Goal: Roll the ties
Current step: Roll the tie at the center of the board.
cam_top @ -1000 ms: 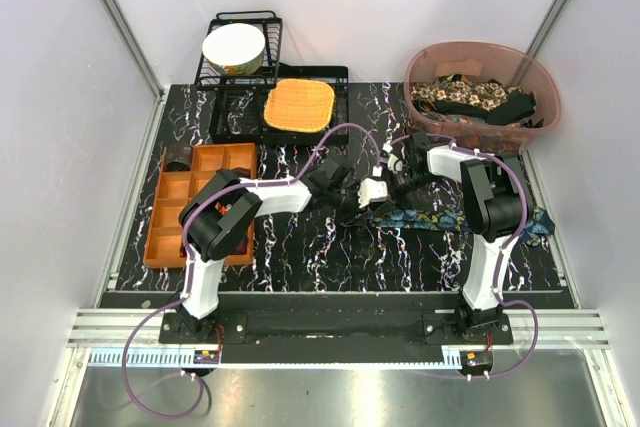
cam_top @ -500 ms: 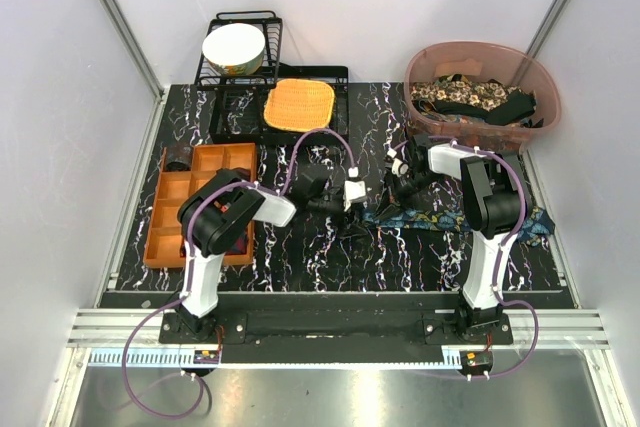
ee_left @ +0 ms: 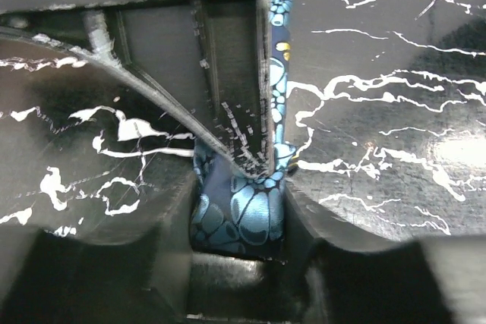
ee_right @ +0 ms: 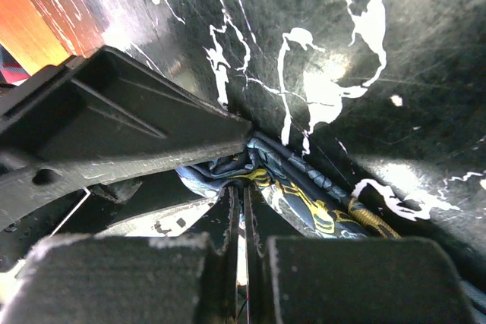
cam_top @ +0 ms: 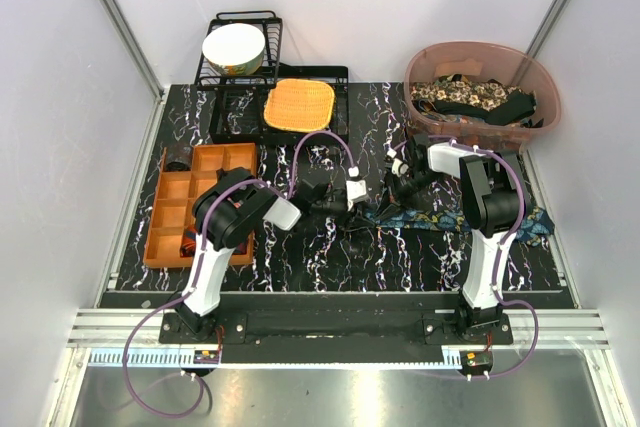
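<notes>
Layout of the workspace. One tie (cam_top: 432,219) lay crosswise on the table (cam_top: 300,247), right of centre. Further ties (cam_top: 470,95) lay in a tub (cam_top: 470,45) at the right rear. At the left rear stood a rack (cam_top: 240,19) holding a bowl (cam_top: 234,47), with a mat (cam_top: 298,105) before it to the right. A divided tray (cam_top: 176,215) lay along the left edge.

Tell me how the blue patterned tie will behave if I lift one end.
Likely floppy: the blue tie bunches into soft folds in the left wrist view. Probably light, since it lies flat along the table. Its satin sheen suggests it may slip.
</notes>
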Controlling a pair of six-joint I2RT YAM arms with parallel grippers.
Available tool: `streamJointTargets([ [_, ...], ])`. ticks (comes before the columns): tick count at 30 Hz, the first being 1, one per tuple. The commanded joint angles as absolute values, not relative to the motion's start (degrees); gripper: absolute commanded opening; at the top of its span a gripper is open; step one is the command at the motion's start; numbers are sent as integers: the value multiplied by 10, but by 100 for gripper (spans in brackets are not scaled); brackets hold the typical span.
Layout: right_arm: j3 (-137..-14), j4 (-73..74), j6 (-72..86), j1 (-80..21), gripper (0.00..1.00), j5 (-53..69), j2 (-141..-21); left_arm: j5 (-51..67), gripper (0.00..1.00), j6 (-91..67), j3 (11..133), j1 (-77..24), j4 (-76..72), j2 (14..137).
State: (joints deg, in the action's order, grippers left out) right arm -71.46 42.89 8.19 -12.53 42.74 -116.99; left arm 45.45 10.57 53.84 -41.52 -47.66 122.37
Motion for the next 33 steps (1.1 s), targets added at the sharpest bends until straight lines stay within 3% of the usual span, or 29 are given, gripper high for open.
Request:
streamJointTargets([
  [1,-715,404,41,-134,0,324,-1201,424,34,139,545,-426,-383,1235],
  [3,-719,423,39,-134,5,346,-1190,418,21,156,546,-427,-363,1231],
  [5,-728,445,28,-131,21,366,-1176,416,12,159,548,-425,-336,1229],
  [9,-731,451,32,-93,32,381,-1120,420,8,170,541,-424,-306,1218],
  [14,-729,444,27,-76,27,345,-1122,434,8,185,542,-424,-281,1213],
  [19,-725,440,26,-95,16,305,-1157,433,10,180,551,-422,-269,1207],
  [28,-722,432,10,-128,11,254,-1181,420,22,60,540,-406,-346,1173],
  [33,-728,433,12,-133,9,245,-1187,420,23,-26,544,-392,-402,1159],
])
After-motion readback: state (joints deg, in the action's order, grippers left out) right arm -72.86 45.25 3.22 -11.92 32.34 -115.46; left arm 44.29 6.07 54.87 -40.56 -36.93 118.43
